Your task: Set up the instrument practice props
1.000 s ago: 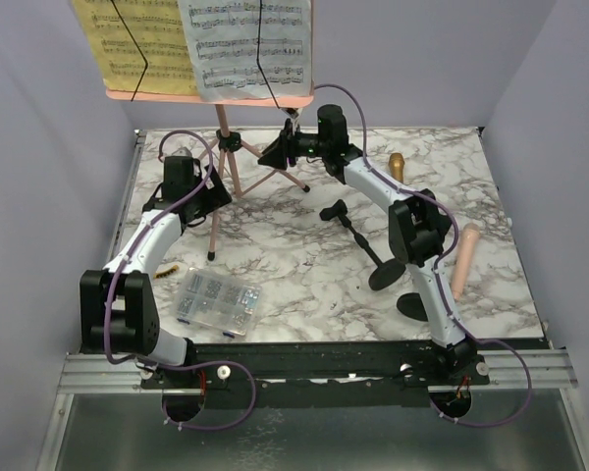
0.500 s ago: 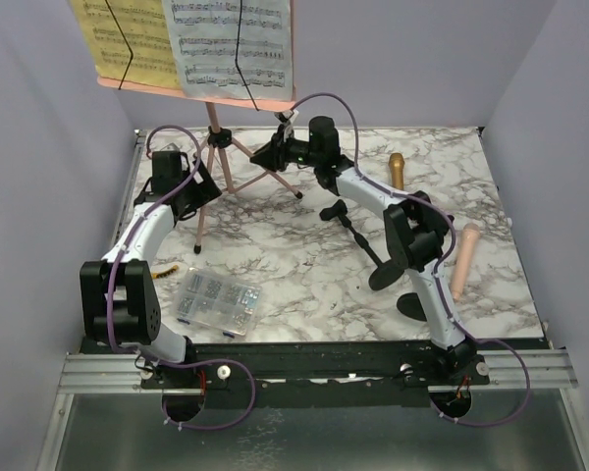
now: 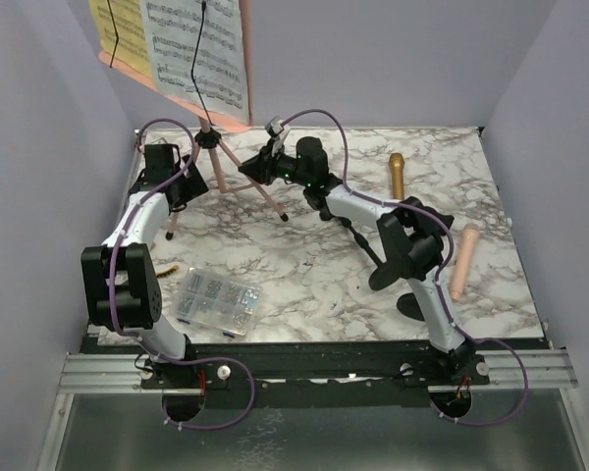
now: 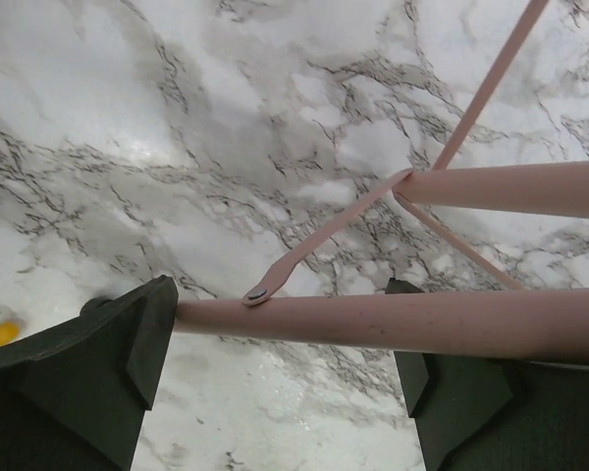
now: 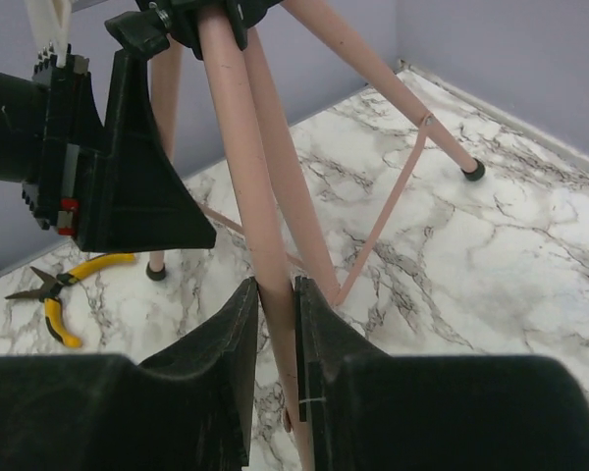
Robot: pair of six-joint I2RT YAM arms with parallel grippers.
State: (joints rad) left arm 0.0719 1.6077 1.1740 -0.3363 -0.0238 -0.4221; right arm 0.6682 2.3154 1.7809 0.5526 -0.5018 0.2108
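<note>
Upper left of the top view, the pink music rack (image 3: 218, 167) leans left, sheet-music pages (image 3: 191, 49) on its tray. The right gripper (image 5: 275, 294) is pinched narrow on one tripod leg, which rises steeply out of its jaws. It's the arm that has the hold! The left gripper (image 4: 285, 316) gapes wide, another leg lying crosswise between its jaws, unclamped. A second ago the rack stood nearer centre and the right jaws were wider. The gold microphone (image 3: 397, 175) and pink microphone (image 3: 463, 260) lie at right.
</note>
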